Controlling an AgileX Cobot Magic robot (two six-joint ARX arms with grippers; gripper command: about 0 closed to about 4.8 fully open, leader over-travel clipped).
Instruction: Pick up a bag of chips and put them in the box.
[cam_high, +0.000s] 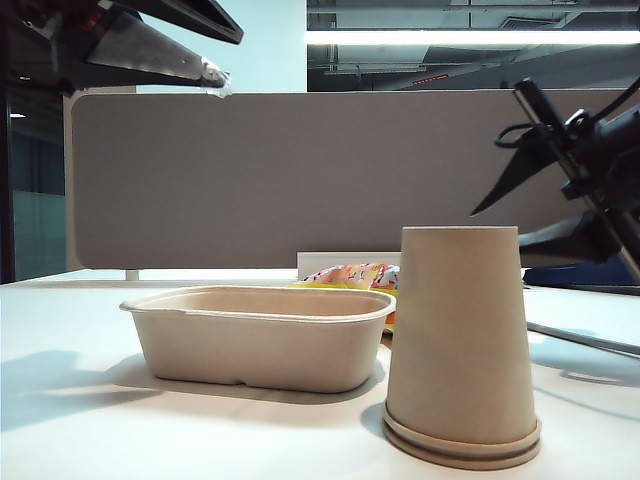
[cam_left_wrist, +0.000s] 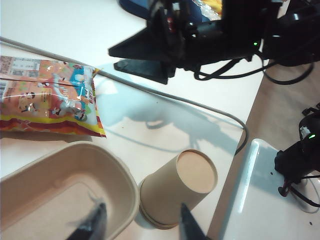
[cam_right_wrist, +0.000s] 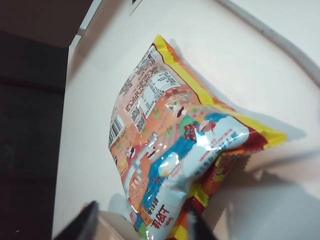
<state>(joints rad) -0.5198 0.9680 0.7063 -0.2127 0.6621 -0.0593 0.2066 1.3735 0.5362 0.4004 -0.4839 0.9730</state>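
Note:
The bag of chips (cam_right_wrist: 175, 150), glossy with orange, yellow and red stripes and cartoon pictures, lies flat on the white table behind the box (cam_high: 260, 335). In the left wrist view the bag of chips (cam_left_wrist: 47, 97) sits just beyond the beige box (cam_left_wrist: 65, 190). My right gripper (cam_right_wrist: 140, 227) hangs open to the right of the bag, clear of the box rim (cam_right_wrist: 112, 227), holding nothing. My left gripper (cam_left_wrist: 142, 227) is open and empty, high up, well left of the gap between box and cup. From the exterior, the left gripper (cam_high: 232, 58) is high at the left and the right gripper (cam_high: 497, 228) at the right.
An upside-down beige paper cup (cam_high: 462, 345) stands right beside the box, nearest the exterior camera. A grey cable (cam_left_wrist: 200, 102) runs across the table past the bag. A white tray (cam_left_wrist: 255, 190) lies beyond the table's edge. A grey partition (cam_high: 300, 170) closes the back.

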